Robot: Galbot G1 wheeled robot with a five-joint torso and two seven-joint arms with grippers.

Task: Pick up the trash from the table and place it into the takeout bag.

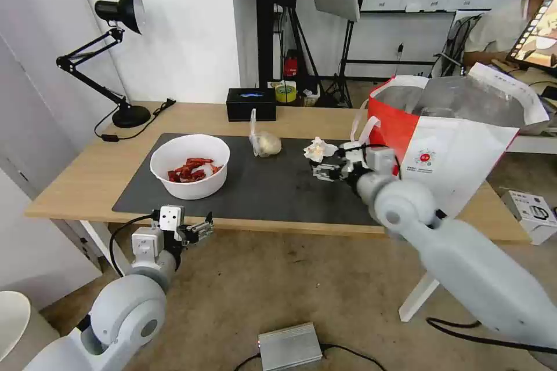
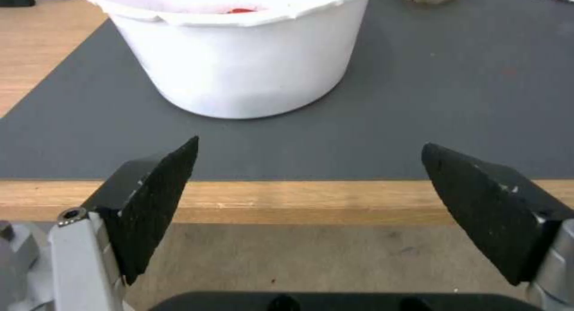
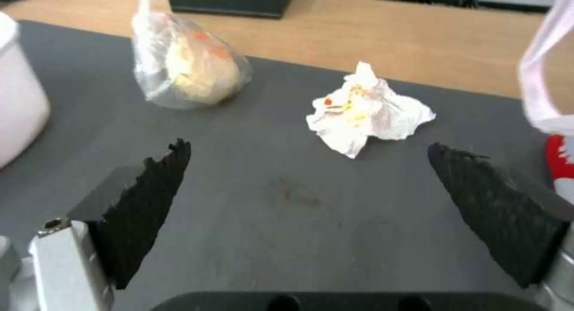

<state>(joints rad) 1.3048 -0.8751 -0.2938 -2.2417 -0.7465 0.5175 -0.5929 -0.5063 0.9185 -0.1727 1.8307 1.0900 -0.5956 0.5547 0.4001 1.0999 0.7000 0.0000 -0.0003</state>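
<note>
A white round bowl (image 1: 190,166) with red scraps stands on the dark mat (image 1: 255,185) at the table's left. A small knotted clear bag (image 1: 265,142) lies mid-mat, and a crumpled white tissue (image 1: 318,149) lies to its right. The takeout bag (image 1: 449,139) stands open at the table's right end. My right gripper (image 1: 325,172) hovers open over the mat, just in front of the tissue (image 3: 367,111), with the knotted bag (image 3: 185,75) farther off. My left gripper (image 1: 200,231) hangs open at the table's front edge, facing the bowl (image 2: 239,51).
A black tissue box (image 1: 250,104) sits at the table's back edge, and a tape roll is behind the table. A black desk lamp (image 1: 116,58) stands at the back left with its cord. A grey box (image 1: 289,345) and cables lie on the floor.
</note>
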